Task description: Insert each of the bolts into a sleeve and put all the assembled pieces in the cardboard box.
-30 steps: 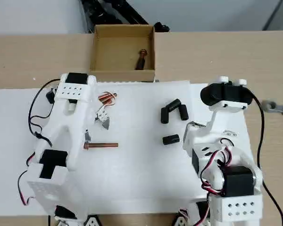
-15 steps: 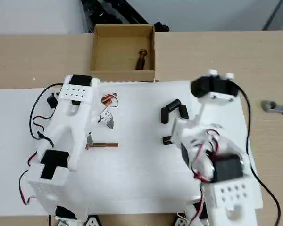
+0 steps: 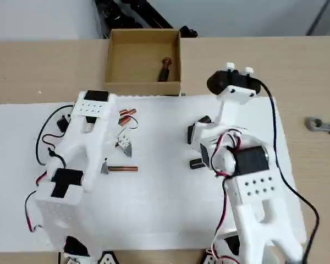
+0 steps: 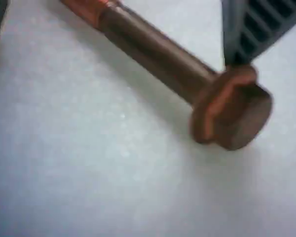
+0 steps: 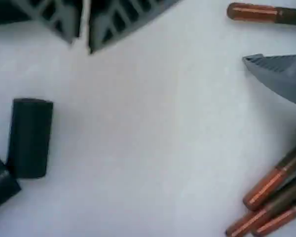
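Note:
A copper bolt [image 3: 121,168] lies on the white mat, head toward my left arm. My left gripper [image 3: 114,157] is open, one finger [image 4: 259,27] beside the bolt's head [image 4: 231,114] and the other across the shaft. More bolts [image 3: 127,113] lie near the box. Black sleeves [image 3: 197,163] rest mid-mat, partly under my right arm [image 3: 236,159]. My right gripper [image 5: 85,34] is shut and holds nothing, a short way from a sleeve [image 5: 29,137]. The cardboard box [image 3: 116,60] holds one assembled piece [image 3: 166,69].
The white mat [image 3: 165,214] has free room across its near half. A metal wrench [image 3: 322,125] lies on the wooden table at the far right. In the right wrist view, several bolts [image 5: 271,202] and the left arm's fingertip [image 5: 281,79] lie beyond the sleeves.
My right arm has swung left and away from the near edge, now over the sleeves. My left arm shifted slightly, its fingers staying at the lone bolt.

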Tool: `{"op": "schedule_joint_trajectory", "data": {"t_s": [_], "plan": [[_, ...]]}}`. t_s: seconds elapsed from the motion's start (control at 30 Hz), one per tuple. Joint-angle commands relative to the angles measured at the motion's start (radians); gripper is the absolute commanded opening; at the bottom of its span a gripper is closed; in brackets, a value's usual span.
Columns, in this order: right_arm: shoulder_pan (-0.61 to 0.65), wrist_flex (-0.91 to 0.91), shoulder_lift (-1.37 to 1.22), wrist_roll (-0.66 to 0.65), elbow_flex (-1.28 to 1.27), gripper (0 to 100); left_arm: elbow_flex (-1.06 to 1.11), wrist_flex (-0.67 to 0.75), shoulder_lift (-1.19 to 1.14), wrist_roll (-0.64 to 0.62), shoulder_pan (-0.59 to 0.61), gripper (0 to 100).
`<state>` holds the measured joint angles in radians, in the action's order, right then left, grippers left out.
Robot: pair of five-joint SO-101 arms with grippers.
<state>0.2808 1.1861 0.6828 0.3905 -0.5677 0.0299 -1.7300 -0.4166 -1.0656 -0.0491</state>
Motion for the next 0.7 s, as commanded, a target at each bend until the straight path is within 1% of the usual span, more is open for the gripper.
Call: {"op": "schedule_joint_trajectory", "data": {"t_s": [0.0, 0.2, 0.4, 0.5, 0.57, 0.67], "plan": [[0.005, -0.021, -0.013, 0.009, 0.051, 1.0, -0.028, -0.012, -0.058, -0.005, 0.035, 28], [0.005, -0.022, -0.024, 0.011, 0.051, 1.0, -0.031, 0.006, -0.198, 0.028, 0.066, 28], [0.005, -0.022, -0.024, 0.011, 0.051, 1.0, -0.053, 0.038, -0.282, 0.048, 0.06, 28], [0.005, -0.022, -0.024, 0.011, 0.051, 1.0, -0.053, 0.081, -0.29, 0.057, 0.061, 24], [0.005, -0.022, -0.024, 0.011, 0.051, 1.0, -0.053, 0.107, -0.284, 0.086, 0.06, 21], [0.005, -0.022, -0.022, 0.011, 0.051, 1.0, -0.053, 0.12, -0.284, 0.106, 0.057, 17]]}}
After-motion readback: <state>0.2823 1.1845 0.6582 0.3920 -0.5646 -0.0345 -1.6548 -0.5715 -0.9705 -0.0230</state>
